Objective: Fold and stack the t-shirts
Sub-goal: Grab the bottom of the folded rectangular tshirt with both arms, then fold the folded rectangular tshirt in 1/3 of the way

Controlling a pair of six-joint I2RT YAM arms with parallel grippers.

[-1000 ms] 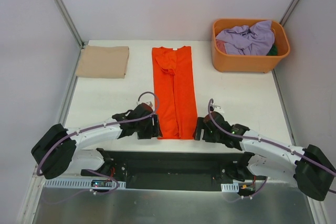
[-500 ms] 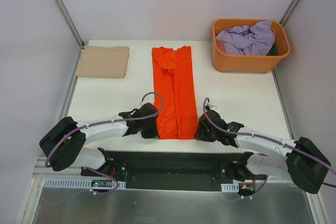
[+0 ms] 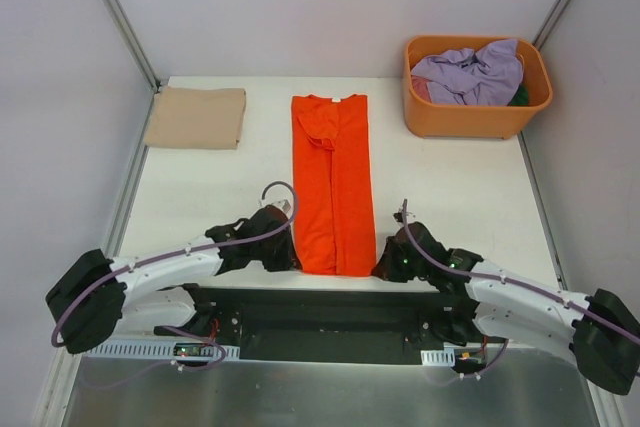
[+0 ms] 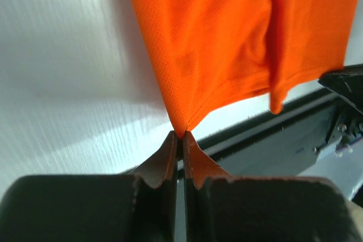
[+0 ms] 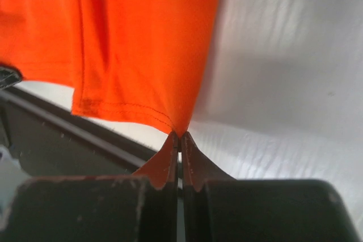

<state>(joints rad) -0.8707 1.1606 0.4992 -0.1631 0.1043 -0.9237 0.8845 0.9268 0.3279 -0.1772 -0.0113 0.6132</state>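
Note:
The bright orange t-shirt (image 3: 332, 182) lies as a long narrow strip down the middle of the white table, its hem at the near edge. My left gripper (image 3: 293, 259) is shut on the hem's left corner (image 4: 180, 130), my right gripper (image 3: 378, 265) on its right corner (image 5: 180, 130). Both corners are lifted a little off the table. A tan beige t-shirt (image 3: 196, 117) lies folded at the back left. A lavender t-shirt (image 3: 470, 75) is heaped in the basket, with a dark green one (image 3: 519, 96) peeking out beside it.
The orange plastic basket (image 3: 477, 119) stands at the back right corner. Grey walls with metal posts close in the table on three sides. The black mounting plate (image 3: 330, 317) of the arms runs along the near edge, just below the hem.
Both grippers went from open beside the hem to shut on its corners. The arms pulled back toward the near edge, and the orange shirt's hem shifted slightly nearer.

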